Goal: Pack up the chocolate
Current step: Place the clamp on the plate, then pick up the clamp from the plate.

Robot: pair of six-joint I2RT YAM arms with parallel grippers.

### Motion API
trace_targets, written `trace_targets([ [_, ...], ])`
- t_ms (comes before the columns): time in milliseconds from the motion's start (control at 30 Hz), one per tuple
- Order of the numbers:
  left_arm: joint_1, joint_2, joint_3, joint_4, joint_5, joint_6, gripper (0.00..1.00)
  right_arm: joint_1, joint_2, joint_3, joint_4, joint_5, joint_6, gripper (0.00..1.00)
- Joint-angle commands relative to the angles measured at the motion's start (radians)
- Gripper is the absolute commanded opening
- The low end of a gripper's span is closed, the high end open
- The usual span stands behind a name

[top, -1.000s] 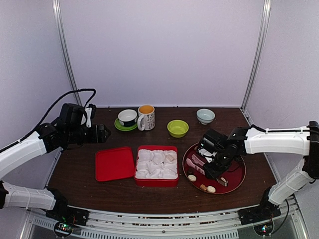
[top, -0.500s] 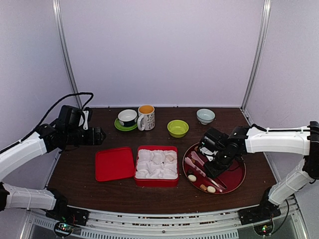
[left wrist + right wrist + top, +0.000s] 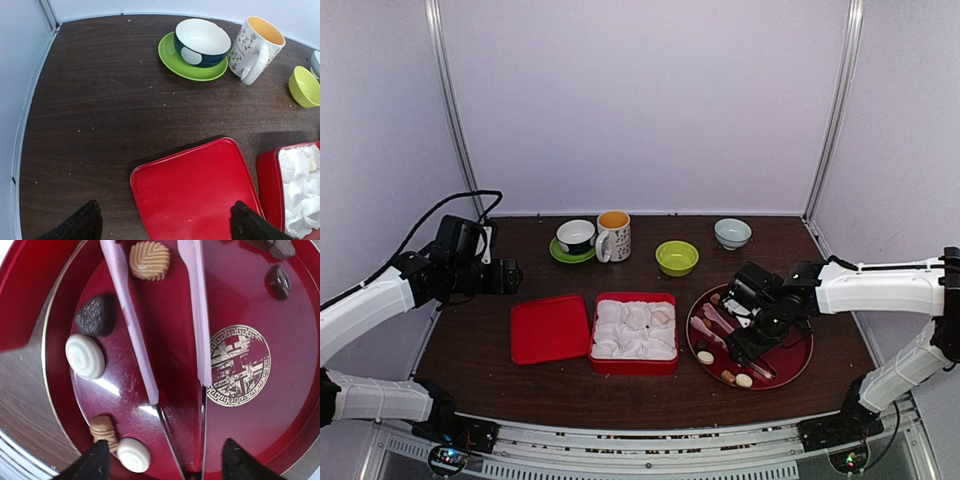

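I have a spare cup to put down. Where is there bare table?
Widest bare table lies behind the red lid, left of the green saucer. A narrow strip runs along the near edge before the lid and red box. The round tray is crowded: chocolates, pink-handled utensils, and the right gripper above.

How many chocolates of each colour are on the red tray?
Dark brown chocolates: 3, one cut off by the picture's edge
Tan chocolates: 2
White chocolates: 2
Total in view: 7
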Motion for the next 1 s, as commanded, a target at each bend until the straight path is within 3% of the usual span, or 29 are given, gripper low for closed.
trace_targets([
  [0,0.01,-0.02,-0.035,0.044,-0.053,0.033,0.97,-0.009,-0.066,-0.081,0.105,0.037,0.003,0.85],
  [100,0.009,-0.051,-0.054,0.068,-0.038,0.041,0.98,-0.016,-0.069,-0.116,0.143,0.037,0.009,0.87],
  [300,0.009,-0.057,-0.054,0.06,-0.034,0.043,0.98,-0.02,0.031,-0.119,0.178,0.042,0.018,0.76],
  [533,0.009,-0.06,-0.054,0.046,-0.04,0.041,0.98,-0.023,0.069,-0.134,0.22,0.075,0.031,0.7],
  [767,0.01,-0.048,-0.045,0.044,-0.04,0.038,0.98,-0.025,0.11,-0.128,0.221,0.045,0.024,0.51],
  [967,0.009,-0.044,-0.039,0.044,-0.038,0.039,0.98,-0.025,0.105,-0.108,0.187,0.041,0.008,0.42],
])
